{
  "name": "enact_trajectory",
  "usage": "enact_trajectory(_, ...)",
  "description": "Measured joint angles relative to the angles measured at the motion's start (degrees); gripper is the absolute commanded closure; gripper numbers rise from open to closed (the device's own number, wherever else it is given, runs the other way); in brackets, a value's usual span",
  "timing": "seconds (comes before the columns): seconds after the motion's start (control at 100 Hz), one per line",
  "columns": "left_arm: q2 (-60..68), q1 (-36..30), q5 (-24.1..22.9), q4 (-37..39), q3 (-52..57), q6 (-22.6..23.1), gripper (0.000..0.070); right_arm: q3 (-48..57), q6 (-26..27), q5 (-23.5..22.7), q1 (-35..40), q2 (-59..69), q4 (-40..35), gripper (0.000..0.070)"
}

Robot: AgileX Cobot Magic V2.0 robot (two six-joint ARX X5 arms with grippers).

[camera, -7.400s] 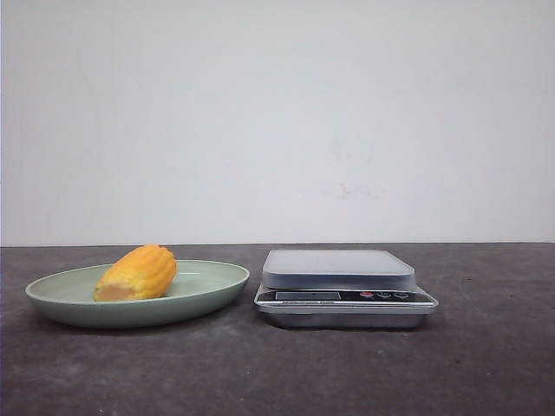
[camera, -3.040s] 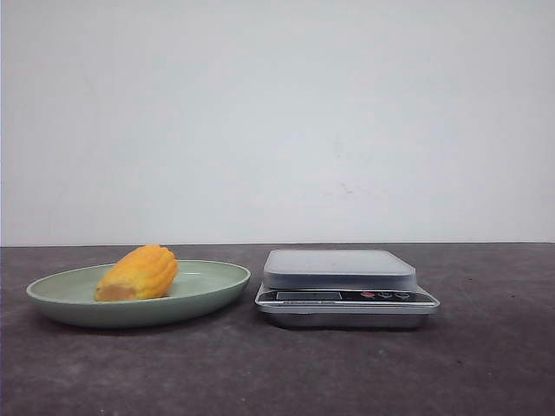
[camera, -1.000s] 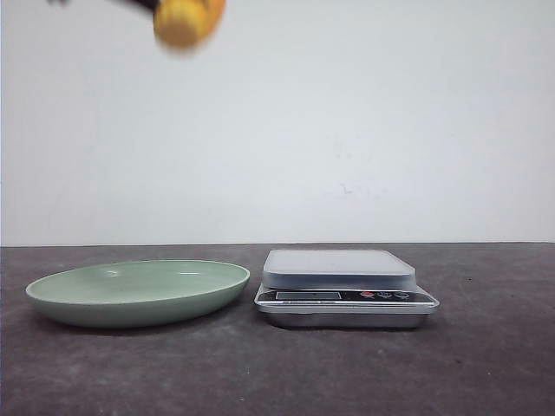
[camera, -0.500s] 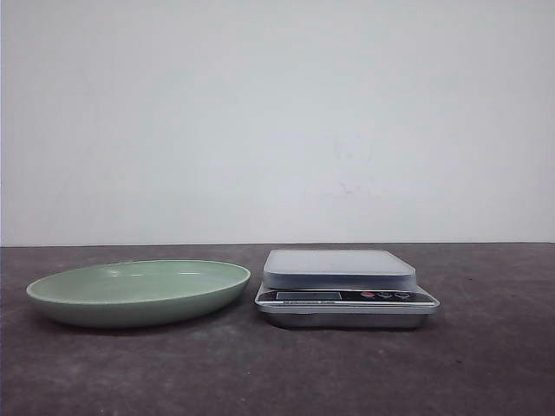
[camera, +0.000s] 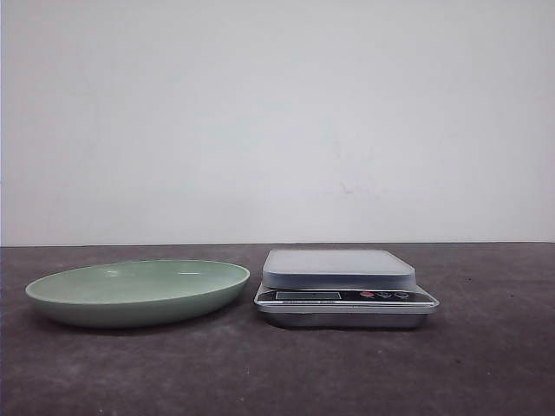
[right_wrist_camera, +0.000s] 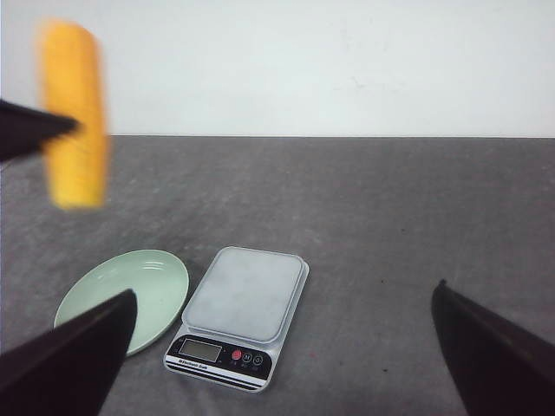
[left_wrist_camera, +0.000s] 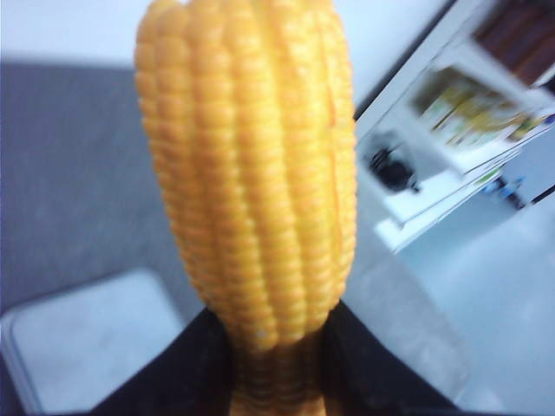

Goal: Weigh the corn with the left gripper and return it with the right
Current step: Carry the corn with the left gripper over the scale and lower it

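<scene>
Left wrist view: left tool (left_wrist_camera: 276,368) clamped on corn (left_wrist_camera: 251,165), raised above scale (right_wrist_camera: 240,306); right tool (right_wrist_camera: 282,347) spread wide, unladen.

The left gripper (left_wrist_camera: 276,368) is closed tight on the corn (left_wrist_camera: 256,165). The right gripper (right_wrist_camera: 286,347) is held wide apart, with nothing in it.

There is 1 corn (left_wrist_camera: 251,173), a single yellow cob. There is 1 green plate (camera: 137,293) and 1 kitchen scale (camera: 345,288), the plate just beside the scale on the 1 dark bench (camera: 486,364). The scale carries 1 display and 3 small round buttons. Of the claws, 2 show: the left claw (left_wrist_camera: 276,364) and the right claw (right_wrist_camera: 286,364).
</scene>
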Motion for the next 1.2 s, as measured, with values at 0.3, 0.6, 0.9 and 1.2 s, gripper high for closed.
enact_trajectory(0.3, 17.2, 0.0, 0.9, 0.3, 0.0, -4.2, 0.0689, 0.0, 0.0, 0.0, 0.0, 0.0, -0.3, 0.0000)
enact_trajectory(0.6, 26.5, -0.1, 1.6, 0.5, 0.0, -6.8, 0.0689, 0.0, 0.7, 0.0, 0.0, 0.0, -0.3, 0.0000)
enact_trajectory(0.9, 27.6, -0.2, 1.6, 3.1, 0.0, -9.2, 0.0684, 0.0, 1.3, 0.0, 0.0, 0.0, -0.3, 0.0000)
enact_trajectory(1.2, 28.6, -0.3, 1.6, 1.9, 0.0, -10.9, 0.0456, 0.0, 2.0, 0.0, 0.0, 0.0, -0.3, 0.0000)
